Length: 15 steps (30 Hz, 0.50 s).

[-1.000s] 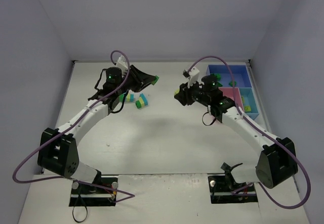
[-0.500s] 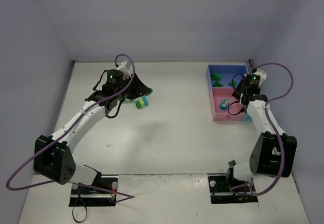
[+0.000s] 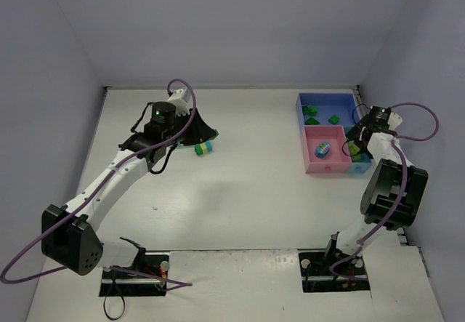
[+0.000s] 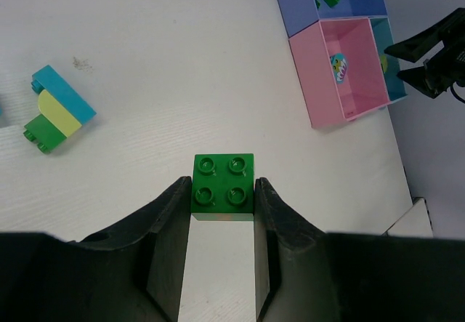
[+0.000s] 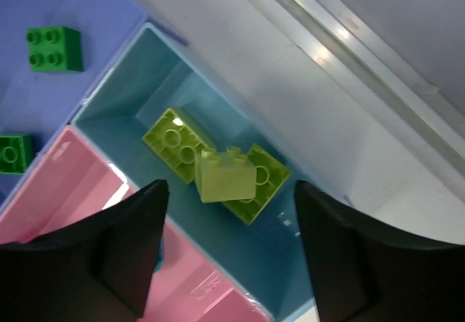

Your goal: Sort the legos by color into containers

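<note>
Two black fingers [image 4: 168, 224] of the left gripper [image 4: 223, 200] are clamped on a dark green four-stud plastic brick [image 4: 223, 182]; the brick sits right at the fingertips, studs up, one finger pressing each side, over the white table [image 4: 182, 60]. On the table off to one side lies a short stack of cyan, yellow-green and green bricks [image 4: 57, 111], well apart from those fingers in the wrist view; seen from overhead, this stack rests just beside the gripper's black nose.

Across the table stand the joined shallow plastic trays; the blue tray [image 3: 323, 104] holds several dark green bricks [image 3: 310, 110]; the pink tray [image 3: 334, 158] holds one small cyan piece [image 3: 322, 147]; the smaller light blue tray [image 5: 116, 89] sits under the right gripper [image 5: 229, 213]. That gripper's fingers [image 5: 127, 249] stand apart with nothing between them; below the gap, in the light blue tray, a pale yellow-green brick [image 5: 225, 180] leans on two flat yellow-green bricks [image 5: 173, 142], clear of both fingers.
</note>
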Tool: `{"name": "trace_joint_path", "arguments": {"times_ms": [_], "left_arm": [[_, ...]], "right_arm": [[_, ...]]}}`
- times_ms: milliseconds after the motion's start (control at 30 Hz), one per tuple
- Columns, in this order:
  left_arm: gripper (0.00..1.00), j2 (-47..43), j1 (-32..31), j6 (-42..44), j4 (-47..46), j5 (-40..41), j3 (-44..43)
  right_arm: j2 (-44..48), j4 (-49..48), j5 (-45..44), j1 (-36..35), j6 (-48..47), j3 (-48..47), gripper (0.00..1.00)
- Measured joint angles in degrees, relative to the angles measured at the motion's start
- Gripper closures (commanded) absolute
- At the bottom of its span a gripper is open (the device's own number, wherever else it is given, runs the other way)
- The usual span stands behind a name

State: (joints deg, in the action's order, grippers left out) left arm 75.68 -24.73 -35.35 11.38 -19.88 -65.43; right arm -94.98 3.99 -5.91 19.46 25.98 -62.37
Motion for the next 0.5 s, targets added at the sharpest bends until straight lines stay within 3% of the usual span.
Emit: {"name": "trace_joint_path", "arguments": {"times_ms": [67, 233, 500], "left_arm": [[1.0, 0.0, -0.1, 0.2, 0.0, 0.0, 0.0], [1.0, 1.0, -0.5, -1.0, 0.1, -0.2, -0.5], [1.0, 7.1, -0.7, -10.0, -0.2, -3.7, -6.3]], "right_arm": [[-0.1, 0.3, 1.2, -0.3, -0.3, -0.6, 0.25], [1.8, 0.3, 5.2, -3.1, -2.7, -1.9, 0.25], [14.2, -5.9, 22.7, -19.2, -13.4, -1.8, 0.23]]}}
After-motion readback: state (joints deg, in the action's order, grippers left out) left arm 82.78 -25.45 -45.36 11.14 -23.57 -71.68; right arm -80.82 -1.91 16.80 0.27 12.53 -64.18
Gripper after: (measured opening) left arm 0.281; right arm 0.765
